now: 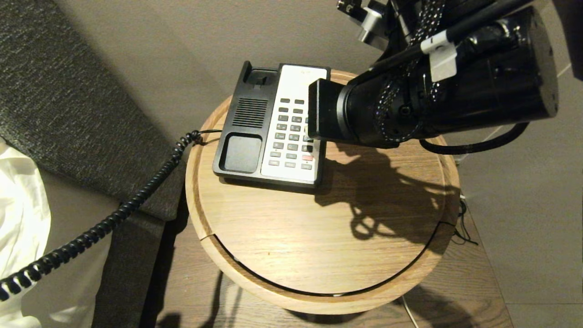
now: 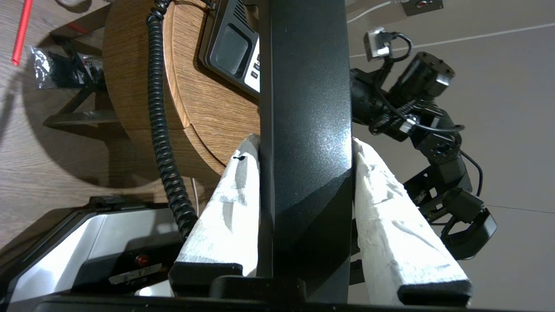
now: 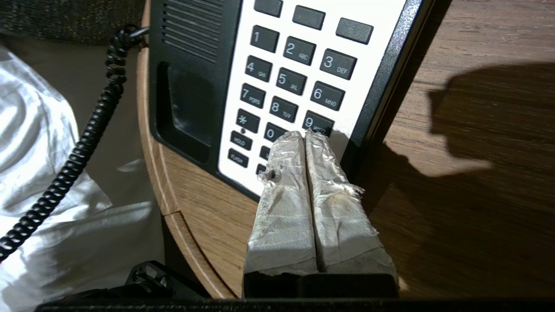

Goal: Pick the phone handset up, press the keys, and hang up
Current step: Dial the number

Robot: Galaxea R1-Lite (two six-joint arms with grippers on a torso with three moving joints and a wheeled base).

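Note:
My left gripper is shut on the phone handset, a glossy black bar clamped between its white-wrapped fingers and held off to the table's side. The black coiled cord runs from the phone base away toward the lower left. The base's cradle stands empty. My right arm reaches in from the upper right over the keys. The right gripper is shut with nothing in it. Its tips are down at the lower key rows, between the 0 and 9 keys. I cannot tell whether they touch.
The phone sits at the back of a round wooden table with a raised rim. A dark upholstered surface and white bedding lie to the left. Wood floor lies below and a grey wall to the right.

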